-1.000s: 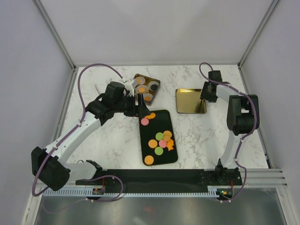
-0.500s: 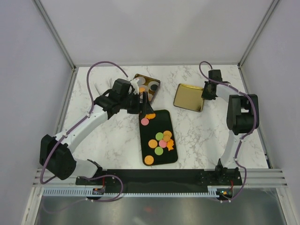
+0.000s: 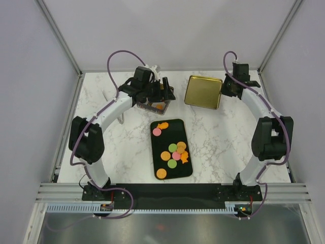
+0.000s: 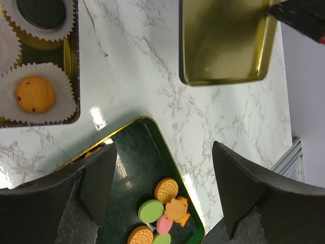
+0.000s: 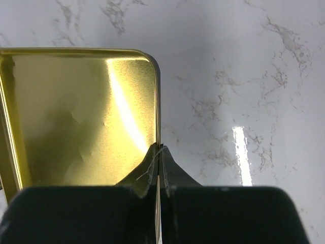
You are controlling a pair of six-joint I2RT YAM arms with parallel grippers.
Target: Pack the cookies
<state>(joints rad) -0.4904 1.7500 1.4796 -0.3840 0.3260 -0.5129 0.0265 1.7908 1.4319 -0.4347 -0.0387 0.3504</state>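
1. My left claw: spread wide, holding nothing. It hangs at the far middle of the tabletop, over the right part of item 3.

2. My right claw: pressed together, pinching the right rim of the gold tray at the far right. The tray is shallow and holds nothing.

3. Tin: far, left of the gold tray. It holds white paper cups. One cup has an orange cookie in it, and another has a dark one.

4. Dark tray: in the middle of the tabletop, near of the tin.

5. Cookies: loose on the dark tray.
   - Far end: a pink one and an irregular orange one.
   - Middle: a touching cluster of orange, green and pink.
   - Near end: a single orange one.
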